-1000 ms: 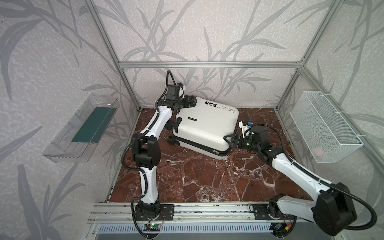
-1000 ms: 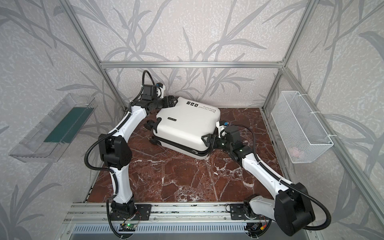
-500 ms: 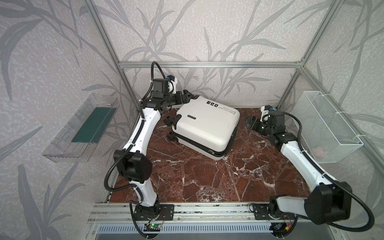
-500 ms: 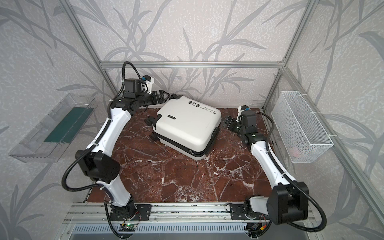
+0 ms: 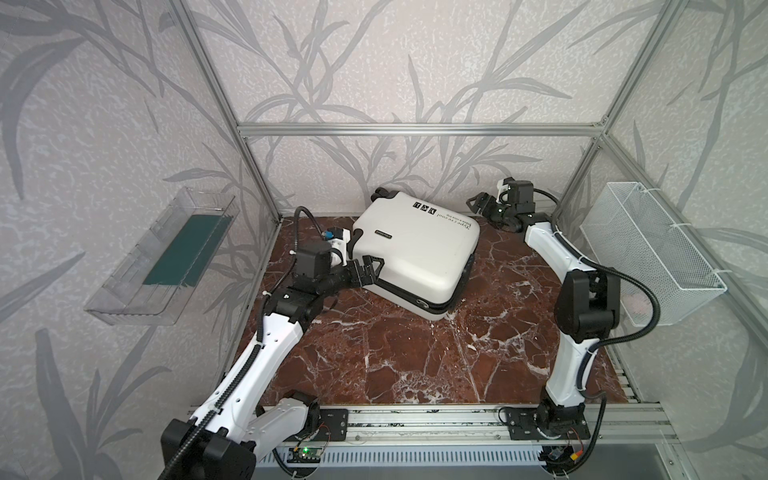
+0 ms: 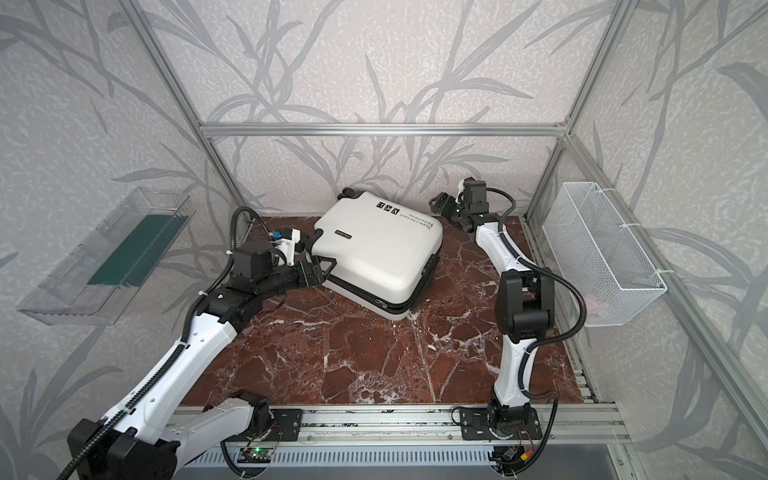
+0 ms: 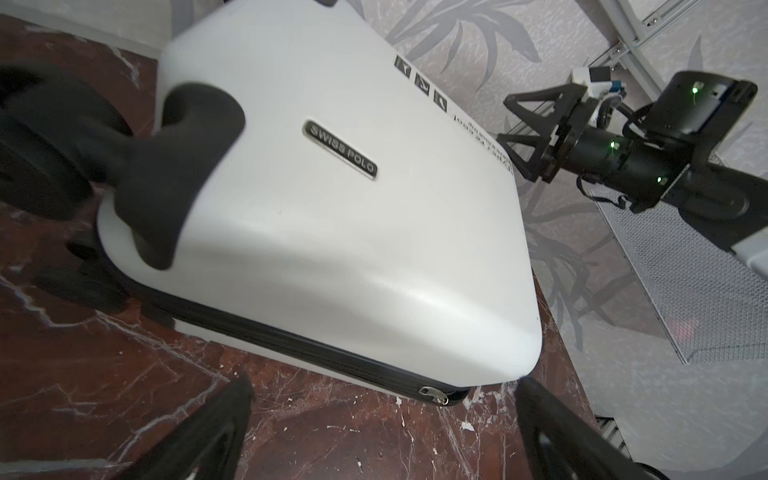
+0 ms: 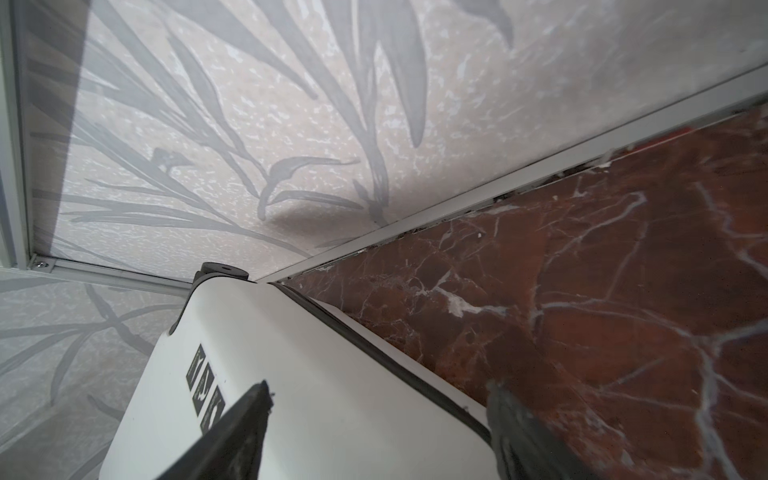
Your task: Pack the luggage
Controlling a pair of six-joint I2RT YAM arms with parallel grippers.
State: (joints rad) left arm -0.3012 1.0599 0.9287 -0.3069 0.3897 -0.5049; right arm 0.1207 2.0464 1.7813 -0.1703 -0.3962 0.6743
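Marble, red-brown with white veins, makes up the worktop in both top views. It is boxed in by aluminium framing and walls papered pale grey with darker leaf sprays. A clear tray holding a dark green sheet hangs on the left wall, and a white wire basket hangs on the right wall. The luggage lies flat and closed at the back middle of the worktop, turned at an angle, with 1 corner close to the back wall. Its shell is white, with a black zipper band around the side and black wheels at the far-left end. Near the far edge are 3 black icons and a line of text. The left gripper sits at its near-left side, jaws spread; whether it touches cannot be told. The right gripper hangs by the far-right corner, jaws also spread, holding nothing.

Left wrist view: the smooth, glossy shell fills the middle and carries a metal badge reading SWISS POLO. A silver zipper pull sits near the corner, between the 2 blurred fingers.

Right wrist view: the icon corner of the luggage lies under 2 parted fingers, beside bare marble and the rail along the back wall.
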